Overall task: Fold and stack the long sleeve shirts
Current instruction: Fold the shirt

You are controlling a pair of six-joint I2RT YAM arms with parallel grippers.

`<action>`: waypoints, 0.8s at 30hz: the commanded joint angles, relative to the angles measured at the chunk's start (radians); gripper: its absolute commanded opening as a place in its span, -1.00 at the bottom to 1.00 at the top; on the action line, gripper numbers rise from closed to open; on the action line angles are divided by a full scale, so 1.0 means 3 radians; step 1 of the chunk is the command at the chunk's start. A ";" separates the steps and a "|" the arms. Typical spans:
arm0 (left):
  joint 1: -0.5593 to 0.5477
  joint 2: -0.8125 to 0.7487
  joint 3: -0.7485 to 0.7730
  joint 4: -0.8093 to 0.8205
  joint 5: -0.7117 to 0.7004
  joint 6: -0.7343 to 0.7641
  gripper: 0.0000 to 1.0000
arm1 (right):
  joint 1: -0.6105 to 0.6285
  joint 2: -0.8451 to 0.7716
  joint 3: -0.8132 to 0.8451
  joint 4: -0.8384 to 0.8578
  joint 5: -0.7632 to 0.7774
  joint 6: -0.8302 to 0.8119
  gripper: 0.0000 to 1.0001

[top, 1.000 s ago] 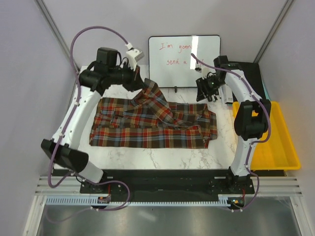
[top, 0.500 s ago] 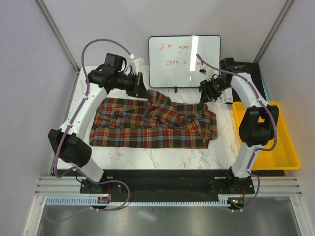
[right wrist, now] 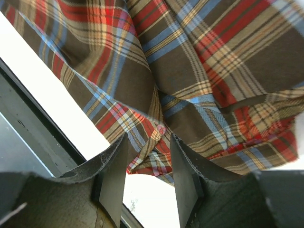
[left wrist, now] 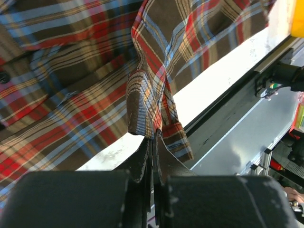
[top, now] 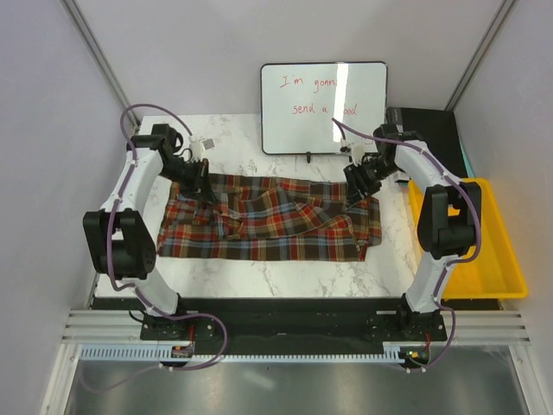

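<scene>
— What's closest to us on that marble table (top: 285, 278)?

— A bare strip of marble, then the long sleeve shirt (top: 268, 232). It's the red, brown and blue plaid one, lying across the middle of the table with its long side running left to right. The near edge lies flat and fairly straight.

— And farther back?

— The cloth is rumpled along the far edge, and both arms are held above it there. The left gripper (top: 206, 188) is at the far left corner, with its fingers pressed together on a narrow fold of plaid. The fold hangs down from the tips.

— What about the other one?

— The right gripper (top: 355, 187) is at the far right corner. Its fingers are spread apart, with the shirt below them.

— Anything off to the side?

— A yellow bin (top: 484, 259) sits just past the right edge of the table, apart from the shirt. At the very back a whiteboard (top: 324, 108) stands upright, with red writing on it.
</scene>
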State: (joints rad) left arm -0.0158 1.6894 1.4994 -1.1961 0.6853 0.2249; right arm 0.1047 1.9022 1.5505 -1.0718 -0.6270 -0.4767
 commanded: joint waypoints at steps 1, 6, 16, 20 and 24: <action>0.0185 0.0060 0.0085 -0.0231 -0.0136 0.0503 -0.96 | 0.0085 -0.0184 -0.0126 0.0100 0.0065 -0.0129 -0.03; 0.0303 0.0136 0.0049 -0.0150 -0.0326 0.0712 -0.96 | 0.0116 -0.0210 -0.0249 0.0126 0.0070 -0.0150 -0.06; 0.0355 0.0346 0.0192 0.0090 -0.0566 0.0917 -0.96 | 0.0208 -0.0327 -0.0505 0.0244 0.0075 -0.0129 -0.10; 0.0365 0.0438 0.0223 0.0244 -0.0633 0.0968 -0.97 | 0.0234 -0.0343 -0.0556 0.0274 0.0085 -0.0083 -0.10; 0.0360 0.0525 0.0075 0.0428 -0.0872 0.1060 -0.71 | 0.0229 -0.0404 -0.0566 0.0290 0.0141 0.0090 -0.06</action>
State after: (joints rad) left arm 0.0837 1.8202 1.5288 -1.1450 0.4984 0.4679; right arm 0.1734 1.8431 1.3827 -1.0073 -0.5934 -0.4896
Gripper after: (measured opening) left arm 0.039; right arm 0.454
